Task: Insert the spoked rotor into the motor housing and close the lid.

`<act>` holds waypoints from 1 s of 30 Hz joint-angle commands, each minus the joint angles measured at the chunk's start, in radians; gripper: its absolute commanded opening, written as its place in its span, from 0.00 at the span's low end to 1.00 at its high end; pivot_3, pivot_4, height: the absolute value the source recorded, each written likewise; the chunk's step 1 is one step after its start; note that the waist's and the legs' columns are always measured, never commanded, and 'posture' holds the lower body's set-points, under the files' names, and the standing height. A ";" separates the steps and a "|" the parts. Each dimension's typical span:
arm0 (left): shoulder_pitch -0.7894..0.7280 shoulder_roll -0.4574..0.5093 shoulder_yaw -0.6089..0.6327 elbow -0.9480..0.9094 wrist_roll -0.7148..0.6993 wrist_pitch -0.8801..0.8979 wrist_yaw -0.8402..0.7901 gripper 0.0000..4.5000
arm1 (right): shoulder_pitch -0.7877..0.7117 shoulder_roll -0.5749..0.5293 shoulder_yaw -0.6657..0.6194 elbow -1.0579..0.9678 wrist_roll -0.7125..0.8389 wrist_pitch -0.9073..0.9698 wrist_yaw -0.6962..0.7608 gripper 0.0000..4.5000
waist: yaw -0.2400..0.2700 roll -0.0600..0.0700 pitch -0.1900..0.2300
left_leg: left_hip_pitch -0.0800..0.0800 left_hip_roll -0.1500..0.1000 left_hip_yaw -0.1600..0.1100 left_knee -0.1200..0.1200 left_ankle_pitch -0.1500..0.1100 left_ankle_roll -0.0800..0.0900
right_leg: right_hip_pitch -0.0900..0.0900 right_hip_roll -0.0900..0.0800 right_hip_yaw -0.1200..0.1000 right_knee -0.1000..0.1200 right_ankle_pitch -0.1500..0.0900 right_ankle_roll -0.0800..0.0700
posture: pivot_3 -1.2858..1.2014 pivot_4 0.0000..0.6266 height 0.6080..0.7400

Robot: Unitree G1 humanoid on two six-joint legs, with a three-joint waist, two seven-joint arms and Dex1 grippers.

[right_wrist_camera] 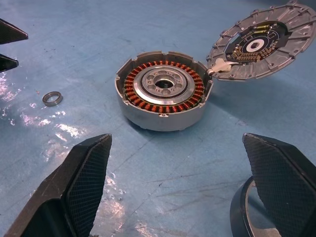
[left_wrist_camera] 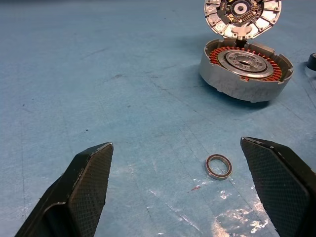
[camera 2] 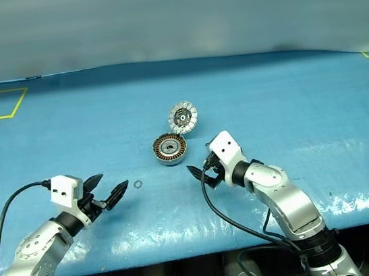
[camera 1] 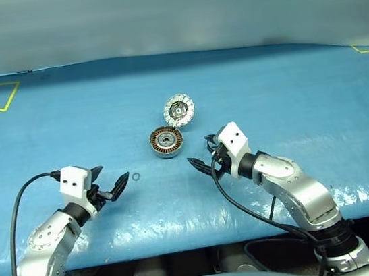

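1. Just ahead of the right claw (camera 1: 200, 151): motor housing (camera 1: 167, 144), copper windings facing up, lid (camera 1: 179, 109) swung open beyond it and joined at the far rim.
2. Right claw spread wide, holding nothing. Spoked rotor (right_wrist_camera: 238, 213) lying close under one of its fingers, only a dark arc in sight.
3. Left claw (camera 1: 111, 176) equally wide and empty, with the small washer ring (camera 1: 136, 177) just past its tips. Not the part wanted, so best left alone.
4. Step in hand, by the look of it: picking up the rotor. Worth shifting the right claw so both fingers straddle the thin rim, then pinching gently without scraping the blue tabletop (camera 1: 299, 82).
5. After that, keeping the rotor level, hub over hub, before lowering into the housing.
6. Danger to mind: a tilted ring catching on the windings.
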 commanded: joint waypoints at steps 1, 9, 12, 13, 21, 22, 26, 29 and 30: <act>0.003 0.005 0.006 -0.057 -0.009 0.001 -0.006 1.00 | -0.008 -0.001 -0.003 -0.020 -0.001 -0.015 0.005 0.99 | 0.000 0.000 0.000 | 0.000 0.000 0.000 0.000 0.000 0.000 | 0.000 0.000 0.000 0.000 0.000 0.000 | 0.52 0.24 1.00; 0.007 0.006 0.005 -0.060 -0.013 0.008 -0.015 1.00 | 0.004 0.007 -0.012 -0.011 0.001 -0.042 0.007 0.99 | 0.000 0.000 0.000 | 0.000 0.000 0.000 0.000 0.000 0.000 | 0.000 0.000 0.000 0.000 0.000 0.000 | 0.52 0.24 1.00; 0.006 0.015 -0.001 -0.058 -0.013 0.006 -0.034 1.00 | 0.010 0.005 -0.009 -0.010 -0.001 -0.043 0.007 0.99 | 0.000 0.000 0.000 | 0.000 0.000 0.000 0.000 0.000 0.000 | 0.000 0.000 0.000 0.000 0.000 0.000 | 0.52 0.24 1.00; 0.006 0.018 -0.002 -0.058 -0.011 0.006 -0.040 1.00 | 0.012 0.005 -0.009 -0.011 -0.002 -0.042 0.005 0.99 | 0.000 0.000 0.000 | 0.000 0.000 0.000 0.000 0.000 0.000 | 0.000 0.000 0.000 0.000 0.000 0.000 | 0.52 0.24 1.00; -0.001 0.021 -0.008 -0.055 -0.001 0.006 -0.055 1.00 | 0.018 0.006 -0.010 -0.014 -0.004 -0.038 0.003 0.99 | 0.000 0.000 0.000 | 0.000 0.000 0.000 0.000 0.000 0.000 | 0.000 0.000 0.000 0.000 0.000 0.000 | 0.52 0.24 1.00; -0.001 0.023 -0.010 -0.055 0.001 0.006 -0.056 1.00 | 0.017 0.007 -0.010 -0.014 -0.004 -0.037 0.002 0.99 | 0.000 0.000 0.000 | 0.000 0.000 0.000 0.000 0.000 0.000 | 0.000 0.000 0.000 0.000 0.000 0.000 | 0.52 0.24 1.00; -0.002 0.028 -0.014 -0.054 0.003 0.006 -0.058 1.00 | 0.015 0.007 -0.009 -0.012 -0.003 -0.035 0.003 0.99 | 0.000 0.000 0.000 | 0.000 0.000 0.000 0.000 0.000 0.000 | 0.000 0.000 0.000 0.000 0.000 0.000 | 0.52 0.24 1.00; 0.001 0.034 -0.018 -0.054 0.009 0.005 -0.059 1.00 | 0.014 0.009 -0.008 -0.011 -0.002 -0.035 0.004 0.99 | 0.000 0.000 0.000 | 0.000 0.000 0.000 0.000 0.000 0.000 | 0.000 0.000 0.000 0.000 0.000 0.000 | 0.52 0.24 1.00; 0.001 0.035 -0.018 -0.054 0.009 0.005 -0.058 1.00 | 0.014 0.009 -0.007 -0.011 -0.002 -0.034 0.004 0.99 | 0.000 0.000 0.000 | 0.000 0.000 0.000 0.000 0.000 0.000 | 0.000 0.000 0.000 0.000 0.000 0.000 | 0.52 0.24 1.00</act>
